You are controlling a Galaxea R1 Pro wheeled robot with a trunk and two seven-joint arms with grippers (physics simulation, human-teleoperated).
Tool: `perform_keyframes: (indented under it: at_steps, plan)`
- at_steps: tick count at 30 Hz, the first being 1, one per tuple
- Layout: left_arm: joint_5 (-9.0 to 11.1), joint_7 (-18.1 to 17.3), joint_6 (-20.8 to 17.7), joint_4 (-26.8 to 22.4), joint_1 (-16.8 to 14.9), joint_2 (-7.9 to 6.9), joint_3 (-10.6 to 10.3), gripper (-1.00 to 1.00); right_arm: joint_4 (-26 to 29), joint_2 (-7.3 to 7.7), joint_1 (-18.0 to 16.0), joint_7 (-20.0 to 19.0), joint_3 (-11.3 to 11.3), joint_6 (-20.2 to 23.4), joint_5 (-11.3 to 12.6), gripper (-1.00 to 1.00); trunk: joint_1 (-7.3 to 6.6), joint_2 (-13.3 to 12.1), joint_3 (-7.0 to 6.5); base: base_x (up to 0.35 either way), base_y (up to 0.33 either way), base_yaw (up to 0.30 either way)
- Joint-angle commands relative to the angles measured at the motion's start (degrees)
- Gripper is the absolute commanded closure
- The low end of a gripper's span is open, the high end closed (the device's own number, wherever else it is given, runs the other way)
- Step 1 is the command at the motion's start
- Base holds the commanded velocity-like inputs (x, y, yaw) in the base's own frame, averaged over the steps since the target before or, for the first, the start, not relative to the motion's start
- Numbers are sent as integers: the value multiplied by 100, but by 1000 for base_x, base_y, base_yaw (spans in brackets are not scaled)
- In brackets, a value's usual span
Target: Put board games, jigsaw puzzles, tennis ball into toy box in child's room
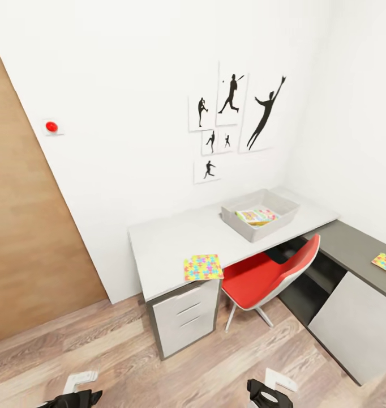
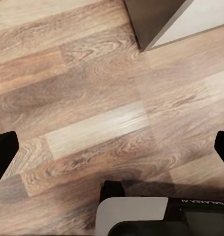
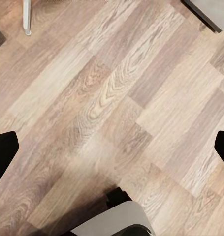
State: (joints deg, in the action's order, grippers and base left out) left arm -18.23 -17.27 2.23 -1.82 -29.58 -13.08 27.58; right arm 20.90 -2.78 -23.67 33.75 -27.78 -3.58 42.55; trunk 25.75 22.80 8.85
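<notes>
Two multicolour jigsaw-pattern squares (image 1: 203,267) (image 1: 385,264) and one shallow grey toy box (image 1: 260,214) lie on the pale and dark grey desk, far beyond both wide-spread, empty pincers (image 2: 112,147) (image 3: 112,147).

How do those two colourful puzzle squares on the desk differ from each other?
The near puzzle lies on the pale grey desktop, at its front edge above the white drawers; the far puzzle lies on the lower dark grey section. The near puzzle shows whole; the far puzzle is cut off by the picture's edge. Both lie flat with the same multicolour jigsaw pattern, outside the grey toy box.
</notes>
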Motion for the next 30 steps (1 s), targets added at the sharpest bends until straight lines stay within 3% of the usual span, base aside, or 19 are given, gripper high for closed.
perform_keyframes:
  at_steps: [1,14,30]
  plan:
    - [-60,-13,23,6,-6,0,45,-100,2,4,-6,27,-44,-37,60,-100,3,12,12,0,-70,214]
    - [-67,-13,23,6,4,7,45,-100,2,5,-5,27,-44,-39,60,-100,3,12,12,0,-20,41]
    - [-67,-13,23,6,4,40,45,-100,2,-3,-6,27,-79,-30,51,-100,3,12,15,1,-122,23]
